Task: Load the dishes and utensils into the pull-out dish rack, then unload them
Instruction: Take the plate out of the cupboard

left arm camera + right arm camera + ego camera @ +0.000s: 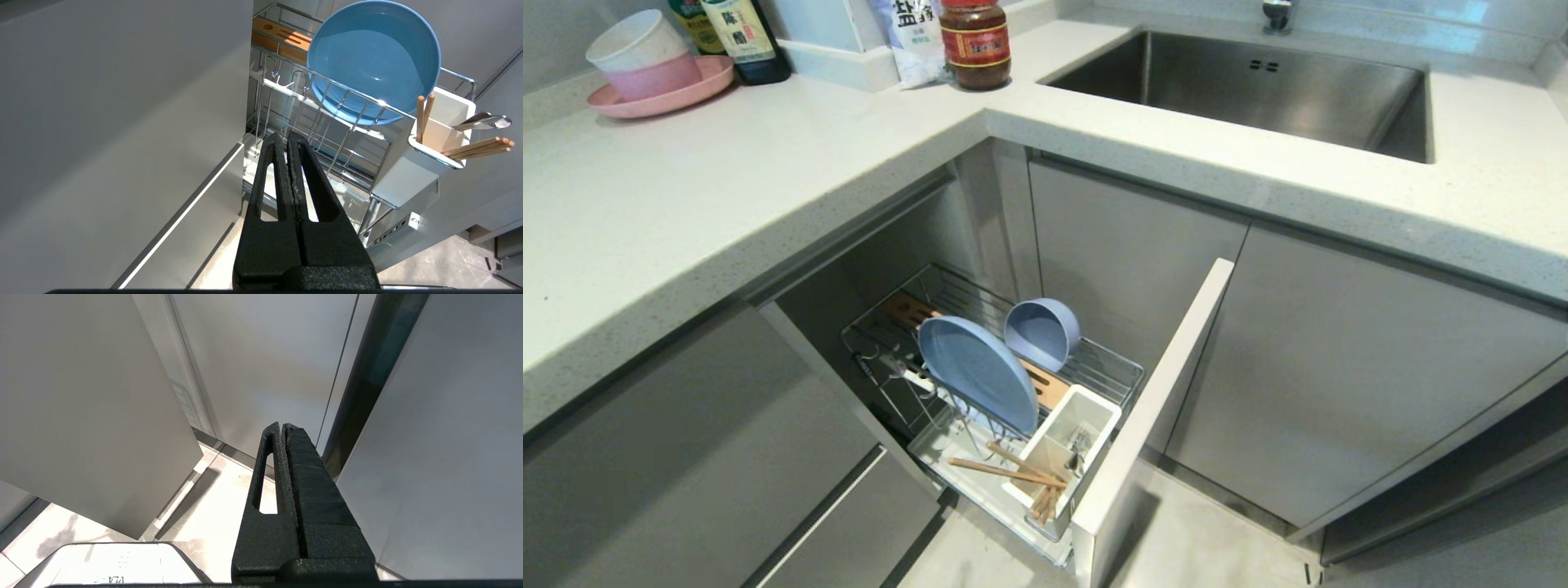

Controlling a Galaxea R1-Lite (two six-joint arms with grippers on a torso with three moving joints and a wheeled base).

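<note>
Under a white kitchen surface (727, 188), the pull-out dish rack (1115, 371) holds a blue plate (976, 371); both tools, left tool (287, 136) and right tool (282, 426), hang closed and empty.

bright, even daylight fills the head view, washing the pale counter (686, 196) almost white, while the cabinet recess behind the pull-out dish rack (980, 359) sits in deep shadow. straight edges bow toward the frame borders. in the left wrist view the blue plate (374, 61) carries a small glint and the floor glares. both black hands (288, 139) (282, 426) stand sharp against soft, shaded grey panels.
</note>
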